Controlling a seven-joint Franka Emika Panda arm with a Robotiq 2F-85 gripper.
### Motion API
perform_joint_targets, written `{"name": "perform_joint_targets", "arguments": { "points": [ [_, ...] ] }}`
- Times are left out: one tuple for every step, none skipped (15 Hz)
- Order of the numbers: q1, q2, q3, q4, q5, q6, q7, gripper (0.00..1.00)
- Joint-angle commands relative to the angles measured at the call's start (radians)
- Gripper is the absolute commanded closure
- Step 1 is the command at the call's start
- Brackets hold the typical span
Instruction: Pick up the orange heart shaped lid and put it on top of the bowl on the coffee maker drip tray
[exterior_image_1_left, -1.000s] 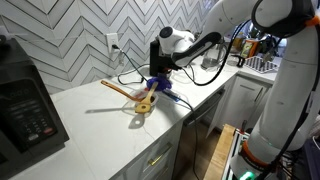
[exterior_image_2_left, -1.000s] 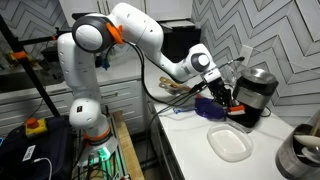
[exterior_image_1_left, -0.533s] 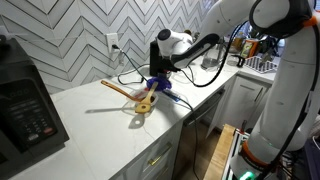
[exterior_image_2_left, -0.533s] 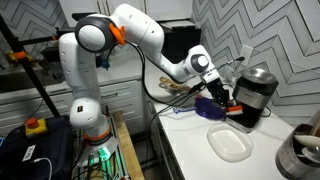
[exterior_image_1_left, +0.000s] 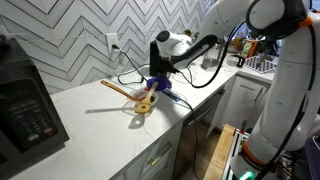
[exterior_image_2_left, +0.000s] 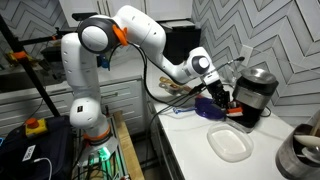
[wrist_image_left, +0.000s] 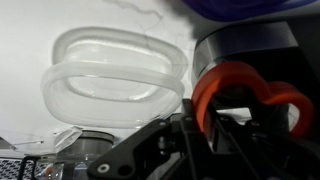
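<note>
We can find the lid in one exterior view. It is small there, at the gripper (exterior_image_2_left: 224, 98). The wrist view also shows the lid (wrist_image_left: 207, 95), large and blurred at the right, its heart shape partly crossed by the dark fingers (wrist_image_left: 160, 150) of the gripper (wrist_image_left: 225, 135). They seem clamped on it, though the contact itself is hard to make out. The lid is in the air beside the coffee maker (wrist_image_left: 245, 45), and the bowl (wrist_image_left: 250, 6) is cut off by the top edge.

In an exterior view the bowl (exterior_image_2_left: 209, 106) sits left of the coffee maker (exterior_image_2_left: 257, 90), with the gripper between them.

We count one lid, one bowl, one coffee maker and one clear shallow container (exterior_image_2_left: 229, 143). In an exterior view there are also two wooden utensils and one black boxy appliance (exterior_image_1_left: 25, 100), cut off at the left.
</note>
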Motion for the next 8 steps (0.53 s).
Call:
{"name": "perform_joint_targets", "arguments": {
  "points": [
    [0.005, 0.018, -0.009, 0.029, 0.006, -0.012, 0.049, 0.97],
    [0.005, 0.021, -0.01, 0.036, 0.006, -0.013, 0.058, 0.97],
    [0.003, 0.025, -0.01, 0.042, 0.014, -0.012, 0.058, 0.97],
    [0.002, 0.028, -0.01, 0.049, 0.02, -0.011, 0.059, 0.97],
    [0.002, 0.033, -0.01, 0.054, 0.022, -0.014, 0.06, 0.97],
    [0.003, 0.037, -0.01, 0.058, 0.021, -0.015, 0.061, 0.85],
    [0.005, 0.042, -0.011, 0.063, 0.016, -0.014, 0.069, 0.95],
    [0.005, 0.05, -0.012, 0.07, 0.017, -0.014, 0.073, 0.96]
  ]
}}
